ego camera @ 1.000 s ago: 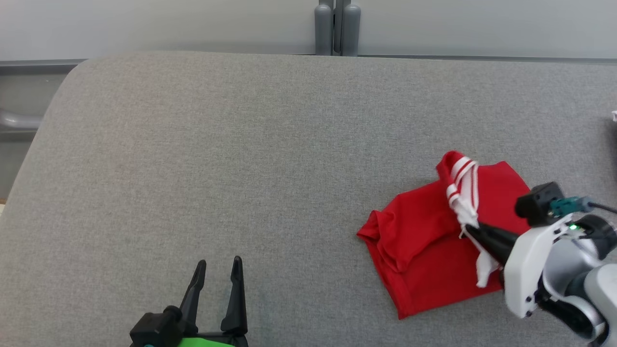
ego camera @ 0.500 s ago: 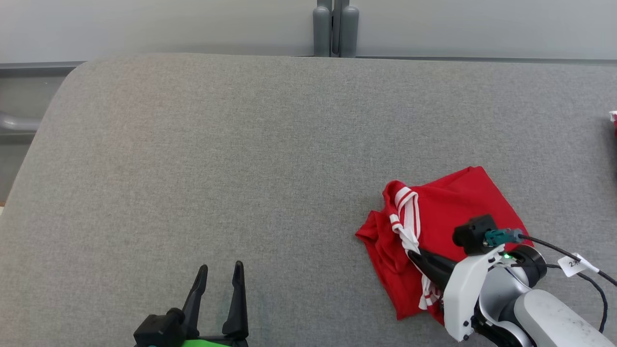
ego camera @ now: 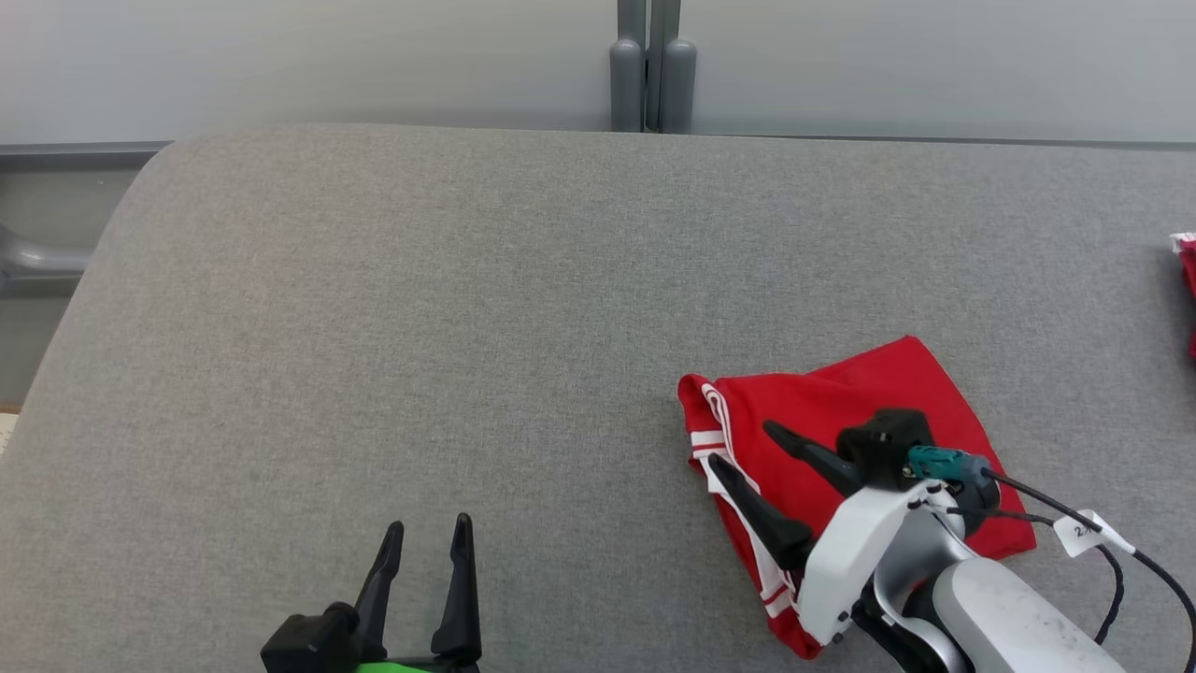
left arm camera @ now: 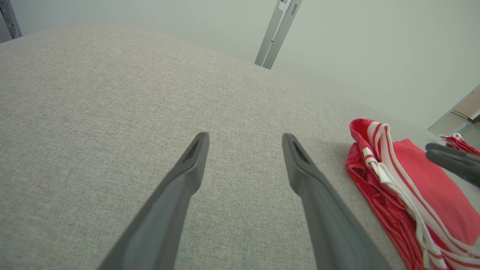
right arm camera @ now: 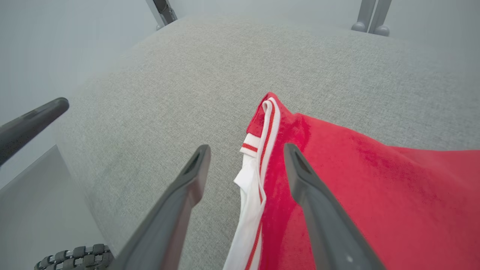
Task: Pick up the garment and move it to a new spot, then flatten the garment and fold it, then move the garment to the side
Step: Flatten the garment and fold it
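Note:
The garment (ego camera: 869,393) is red with white-striped trim and lies folded on the grey table (ego camera: 420,308) at the right front. My right gripper (ego camera: 743,444) hovers over its striped left edge, open, with nothing held between its fingers. In the right wrist view the garment (right arm camera: 356,168) spreads to the right, and its white trim runs between the spread fingers of that gripper (right arm camera: 247,149). My left gripper (ego camera: 427,523) stands open and empty at the front left, well apart from the cloth. Its wrist view shows the same gripper (left arm camera: 245,137) over bare table, with the garment (left arm camera: 423,180) off to the right.
Another red and white cloth (ego camera: 1187,257) lies at the table's right edge. Grey posts (ego camera: 654,75) stand behind the far edge. The table's rounded corner (ego camera: 140,168) is at the far left. A tagged cable (ego camera: 1084,533) trails from my right wrist.
My right gripper carried the striped edge leftward across the garment, laying it over, then opened and let go. The left gripper stayed put. The head view shifted slightly.

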`<state>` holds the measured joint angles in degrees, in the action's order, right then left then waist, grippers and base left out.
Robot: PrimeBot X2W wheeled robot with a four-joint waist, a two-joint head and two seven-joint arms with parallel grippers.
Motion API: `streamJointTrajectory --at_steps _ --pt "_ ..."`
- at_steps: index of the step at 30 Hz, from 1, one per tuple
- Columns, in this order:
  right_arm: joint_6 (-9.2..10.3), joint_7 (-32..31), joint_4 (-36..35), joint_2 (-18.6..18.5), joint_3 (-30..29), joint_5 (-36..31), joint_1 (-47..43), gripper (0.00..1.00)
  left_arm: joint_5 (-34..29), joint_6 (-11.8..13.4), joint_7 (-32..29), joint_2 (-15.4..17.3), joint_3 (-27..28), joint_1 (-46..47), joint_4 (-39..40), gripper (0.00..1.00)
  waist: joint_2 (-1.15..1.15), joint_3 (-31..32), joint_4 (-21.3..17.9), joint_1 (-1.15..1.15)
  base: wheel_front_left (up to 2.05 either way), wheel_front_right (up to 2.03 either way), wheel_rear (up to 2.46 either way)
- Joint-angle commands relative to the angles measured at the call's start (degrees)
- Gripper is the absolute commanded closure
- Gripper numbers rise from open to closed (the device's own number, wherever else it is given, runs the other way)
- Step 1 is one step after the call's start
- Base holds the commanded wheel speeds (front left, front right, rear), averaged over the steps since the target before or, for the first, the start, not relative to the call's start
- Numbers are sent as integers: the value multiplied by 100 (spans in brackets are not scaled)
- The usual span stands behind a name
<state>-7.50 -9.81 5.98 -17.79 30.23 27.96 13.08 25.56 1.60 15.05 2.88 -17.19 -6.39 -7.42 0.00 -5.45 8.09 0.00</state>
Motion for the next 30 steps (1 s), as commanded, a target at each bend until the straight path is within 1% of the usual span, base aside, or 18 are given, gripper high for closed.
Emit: streamJointTrajectory --at_steps 1,4,7,9,10,12,15,16,21,23,27,30 --pt "3 268 -89 90 -39 22 -119 0 44 12 14 5 35 -84 24 0 0 55 0 0 0 0 0" --pt "5 884 -265 151 -125 54 -326 0 14 24 14 5 150 -169 55 0 0 168 -54 0 0 0 0" --pt "5 1477 -287 90 -337 -178 -573 0 -100 -7 14 6 288 -241 103 0 0 328 -156 0 0 0 0" --pt "5 1901 -187 -63 -559 -592 -698 0 -233 -44 14 5 386 -276 157 0 0 430 -229 0 0 0 0" --pt "5 2093 -88 -153 -709 -909 -764 0 -332 -52 14 7 436 -307 185 0 0 486 -265 0 0 0 0" --pt "5 2347 71 -99 -1040 -1247 -936 0 -489 -73 14 7 534 -369 241 0 0 576 -325 0 0 0 0" --pt "7 2483 280 -90 -1604 -1633 -1119 0 -741 -113 14 8 661 -413 261 0 0 670 -376 0 0 0 0" --pt "6 2500 285 -33 -1842 -1719 -1178 0 -803 -128 14 8 704 -418 249 0 0 702 -386 0 0 0 0" --pt "6 2499 104 212 -2859 -2059 -1599 0 -1091 -323 14 8 869 -383 21 0 0 789 -374 0 0 0 0" --pt "5 2500 36 334 -3171 -2145 -1708 0 -1256 -416 14 10 904 -304 -97 0 0 804 -383 0 0 0 0" --pt "5 2500 107 556 -3649 -2300 -1967 0 -1350 -523 14 9 932 -199 -279 0 0 825 -453 0 0 0 0" --pt "5 2501 199 642 -3738 -2332 -2058 0 -1306 -528 14 9 946 -193 -324 0 0 842 -525 0 0 0 0"
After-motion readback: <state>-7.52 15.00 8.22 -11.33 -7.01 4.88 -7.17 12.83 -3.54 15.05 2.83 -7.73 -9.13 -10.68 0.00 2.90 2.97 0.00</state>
